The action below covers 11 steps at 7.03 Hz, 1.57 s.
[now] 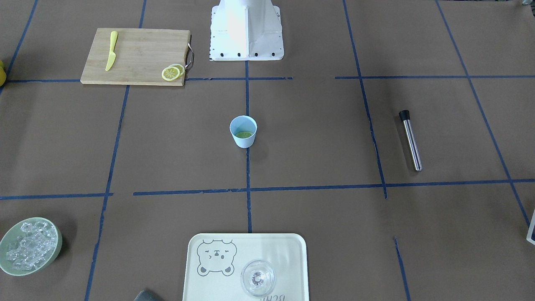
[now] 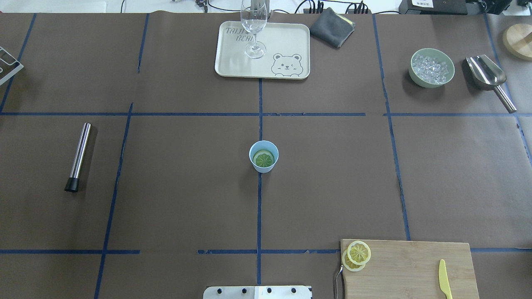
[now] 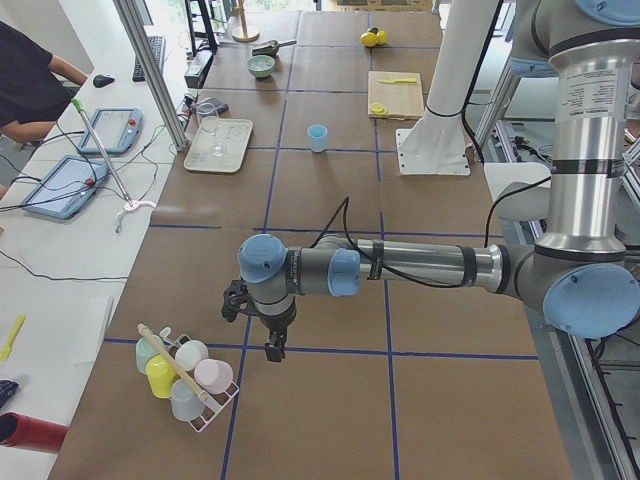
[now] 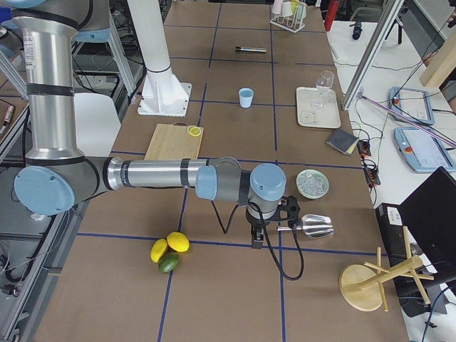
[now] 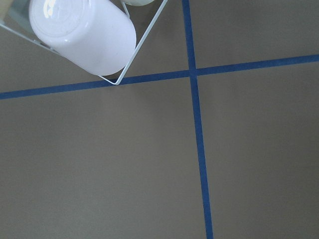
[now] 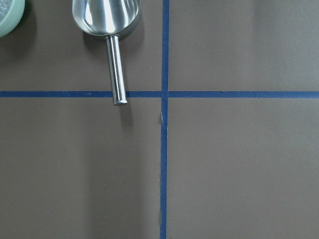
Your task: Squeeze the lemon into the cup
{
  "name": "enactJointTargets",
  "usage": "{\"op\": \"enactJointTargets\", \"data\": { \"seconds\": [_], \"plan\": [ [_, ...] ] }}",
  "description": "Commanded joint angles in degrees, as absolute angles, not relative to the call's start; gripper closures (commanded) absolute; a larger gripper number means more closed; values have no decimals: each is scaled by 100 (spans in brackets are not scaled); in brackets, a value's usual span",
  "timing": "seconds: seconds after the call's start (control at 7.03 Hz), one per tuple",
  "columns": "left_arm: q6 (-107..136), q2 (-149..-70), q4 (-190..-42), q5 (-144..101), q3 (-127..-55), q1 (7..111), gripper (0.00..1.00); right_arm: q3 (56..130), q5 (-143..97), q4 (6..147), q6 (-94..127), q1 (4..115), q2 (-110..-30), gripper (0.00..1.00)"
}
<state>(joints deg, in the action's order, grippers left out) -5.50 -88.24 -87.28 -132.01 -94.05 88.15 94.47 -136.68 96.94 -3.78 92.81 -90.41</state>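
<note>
The pale blue cup (image 2: pixel 263 156) stands at the table's middle, and also shows in the front view (image 1: pixel 243 131). One lime slice (image 2: pixel 263 159) lies flat inside it. Two lemon slices (image 2: pixel 358 253) overlap on the corner of the bamboo cutting board (image 2: pixel 407 270). Neither gripper shows in the overhead or front views. In the exterior left view my left gripper (image 3: pixel 272 345) hangs near a cup rack, far from the cup. In the exterior right view my right gripper (image 4: pixel 255 239) hangs near the metal scoop. Both are open.
A yellow knife (image 2: pixel 444 284) lies on the board. A tray (image 2: pixel 286 41) holds a clear glass (image 2: pixel 253 29). A green bowl of ice (image 2: pixel 431 68), a metal scoop (image 2: pixel 488 77), a grey cloth (image 2: pixel 332 27) and a steel muddler (image 2: pixel 79 155) lie around. Whole citrus fruits (image 4: pixel 169 251) sit near my right arm.
</note>
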Motion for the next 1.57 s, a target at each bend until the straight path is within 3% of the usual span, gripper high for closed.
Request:
{"op": "enactJointTargets", "data": {
  "seconds": [0.0,1.42],
  "plan": [
    [-545,-8833,-8728,-13201,-9404,8815,0,9422,-13667,9694,-378,9281,-9018,0],
    [-545,-8833,-8728,-13201,-9404,8815,0,9220,-13667,9114,-70,9281,-9018,0]
  ]
}}
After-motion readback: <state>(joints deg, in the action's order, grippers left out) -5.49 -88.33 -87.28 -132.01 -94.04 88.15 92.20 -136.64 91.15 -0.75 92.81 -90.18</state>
